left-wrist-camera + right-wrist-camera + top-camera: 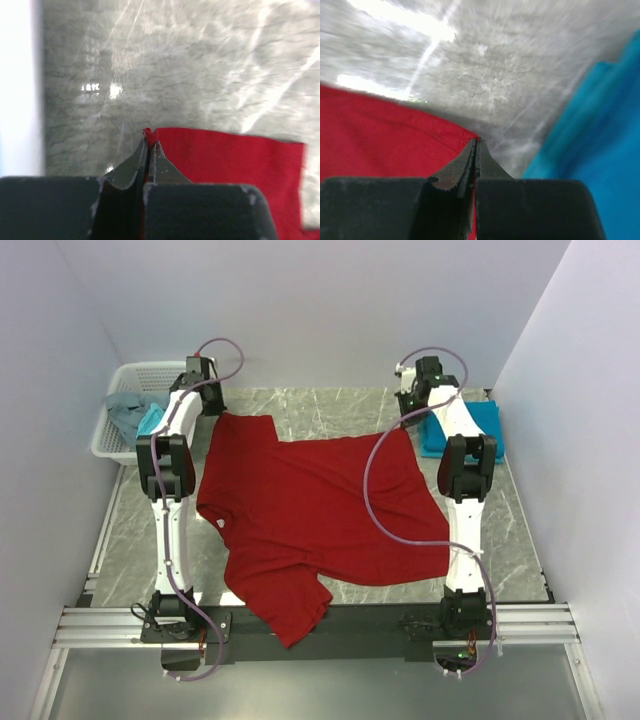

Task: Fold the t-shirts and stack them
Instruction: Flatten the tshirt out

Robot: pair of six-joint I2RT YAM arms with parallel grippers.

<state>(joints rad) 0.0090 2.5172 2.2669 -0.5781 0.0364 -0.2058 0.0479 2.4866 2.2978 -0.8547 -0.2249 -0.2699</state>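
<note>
A dark red t-shirt [300, 510] lies spread over the marble table, one sleeve hanging past the near edge. My left gripper [212, 408] is at the shirt's far left corner. In the left wrist view that gripper [150, 142] is shut on a pinch of the red cloth [225, 160]. My right gripper [408, 418] is at the far right corner. Its wrist view shows it [476, 142] shut on the hem of the red shirt [380, 135]. A folded teal-blue t-shirt [485, 425] lies just right of the right gripper, and shows too in the right wrist view [600, 135].
A white mesh basket [105, 435] stands at the far left with grey and light turquoise shirts [135, 415] inside. Walls close in the table at the back and on both sides. A metal rail [330, 625] runs along the near edge by the arm bases.
</note>
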